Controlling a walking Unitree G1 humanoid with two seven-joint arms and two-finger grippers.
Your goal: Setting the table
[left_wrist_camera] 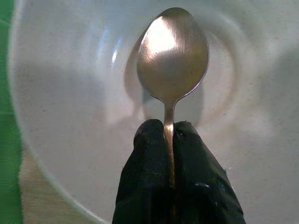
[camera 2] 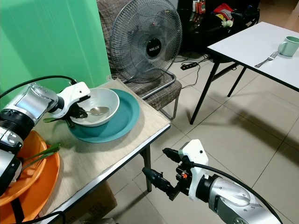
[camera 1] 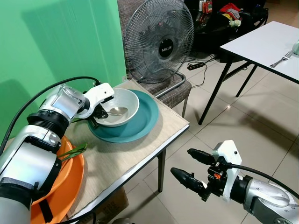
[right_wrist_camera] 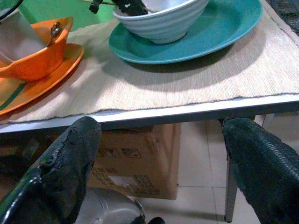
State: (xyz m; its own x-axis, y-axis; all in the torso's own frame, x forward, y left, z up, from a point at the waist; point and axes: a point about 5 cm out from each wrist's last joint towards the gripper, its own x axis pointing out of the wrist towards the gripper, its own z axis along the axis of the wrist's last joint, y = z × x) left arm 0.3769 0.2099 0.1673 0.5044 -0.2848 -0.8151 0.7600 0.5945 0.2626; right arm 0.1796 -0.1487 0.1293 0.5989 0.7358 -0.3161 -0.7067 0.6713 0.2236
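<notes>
A white bowl stands on a teal plate, toward the far end of the bench. Inside the bowl is a metal spoon. The left gripper reaches over the near rim of the bowl, and its fingers are closed tight on the handle of the spoon, with the spoon's round end over the middle of the bowl. I cannot tell if the spoon touches the bottom.

At the near left of the bench there is an orange plate with an orange bowl on it. A second spoon rests in this bowl, and a green strip lies across the rim.

The right gripper hangs in the air beside the bench, higher than its edge, well apart from the dishes. Its fingers are spread wide and hold nothing.

A beige woven mat covers the bench. Under it stands a cardboard box on a tiled floor. Behind the bench is a green wall, and a large fan stands on a chair. Farther right is a white table with a fork and a pale green cup.
</notes>
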